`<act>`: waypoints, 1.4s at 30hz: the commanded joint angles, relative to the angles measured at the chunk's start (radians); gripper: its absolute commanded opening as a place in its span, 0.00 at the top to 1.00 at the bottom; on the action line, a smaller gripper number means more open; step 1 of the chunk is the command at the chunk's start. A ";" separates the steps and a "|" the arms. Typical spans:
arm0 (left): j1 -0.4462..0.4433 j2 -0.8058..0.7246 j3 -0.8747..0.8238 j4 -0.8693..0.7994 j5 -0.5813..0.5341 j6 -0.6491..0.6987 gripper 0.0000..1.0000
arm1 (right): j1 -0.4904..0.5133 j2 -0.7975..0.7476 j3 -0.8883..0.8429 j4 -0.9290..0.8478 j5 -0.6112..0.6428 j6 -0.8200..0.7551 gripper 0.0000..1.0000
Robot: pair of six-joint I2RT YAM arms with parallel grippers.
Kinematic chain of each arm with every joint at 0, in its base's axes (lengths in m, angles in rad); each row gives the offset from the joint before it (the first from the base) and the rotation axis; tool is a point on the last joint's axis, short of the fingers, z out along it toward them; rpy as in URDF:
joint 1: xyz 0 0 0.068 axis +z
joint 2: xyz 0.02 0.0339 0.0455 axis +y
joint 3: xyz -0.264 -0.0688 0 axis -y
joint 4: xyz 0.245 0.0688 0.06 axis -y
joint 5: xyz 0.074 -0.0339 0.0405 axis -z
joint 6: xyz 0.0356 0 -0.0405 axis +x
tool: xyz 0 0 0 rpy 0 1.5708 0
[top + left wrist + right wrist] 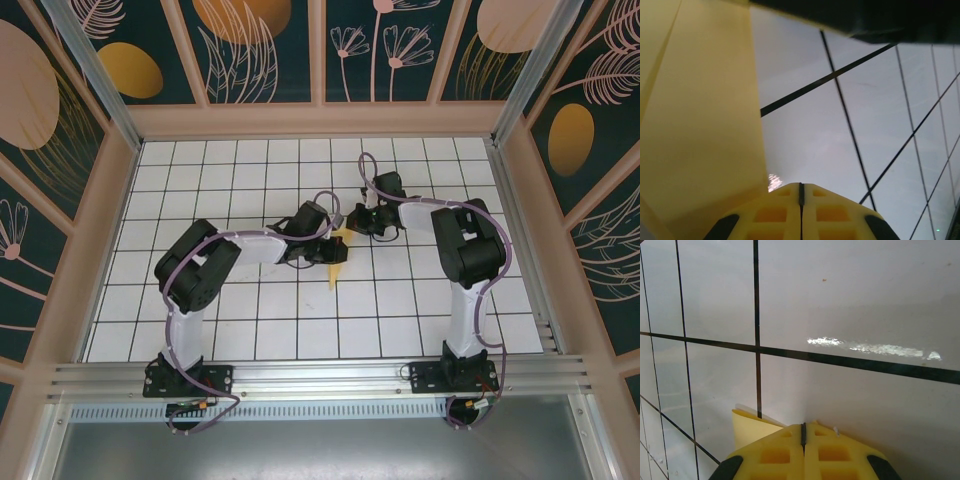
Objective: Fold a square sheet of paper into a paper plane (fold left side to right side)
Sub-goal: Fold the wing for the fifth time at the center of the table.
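The yellow paper (337, 264) lies on the white grid table as a slim pointed dart shape, its tip toward the near side. My left gripper (324, 251) sits low over the middle of the paper. In the left wrist view its fingertips (801, 188) are shut, with the paper (700, 125) spreading to their left and creases showing. My right gripper (353, 228) is at the paper's far end. Its fingertips (803, 427) are shut and down at the table, with a yellow corner (751, 429) poking out from under them at the left.
Wooden walls with dark floral panels (265, 50) enclose the table on three sides. An aluminium rail (320, 378) carrying both arm bases runs along the near edge. White tiles (230, 170) stretch round the paper.
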 commanded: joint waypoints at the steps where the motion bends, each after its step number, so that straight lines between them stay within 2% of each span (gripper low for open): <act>1: 0.001 0.007 0.002 -0.043 0.035 0.040 0.93 | 0.000 0.047 -0.007 -0.053 0.101 -0.033 0.93; 14: -0.011 -0.081 -0.134 -0.126 0.066 0.102 0.95 | 0.002 0.064 0.012 -0.078 0.120 -0.037 0.93; 21: -0.071 -0.137 -0.234 -0.115 0.087 0.099 0.95 | 0.003 0.067 0.019 -0.084 0.122 -0.039 0.93; 31: -0.093 -0.230 -0.398 -0.024 0.066 0.010 0.95 | 0.010 0.062 0.037 -0.088 0.110 -0.040 0.93; 36: -0.093 -0.341 -0.421 -0.006 0.066 -0.007 0.94 | 0.017 0.034 0.081 -0.096 0.082 -0.040 0.91; 37: -0.092 -0.369 -0.418 -0.004 0.061 -0.007 0.94 | 0.016 0.022 0.094 -0.102 0.083 -0.042 0.91; 39: -0.082 -0.440 -0.416 0.001 0.035 -0.012 0.93 | 0.016 -0.013 0.126 -0.127 0.103 -0.048 0.81; 42: -0.062 -0.547 -0.425 0.008 -0.054 -0.021 0.82 | 0.016 -0.084 0.165 -0.173 0.163 -0.061 0.67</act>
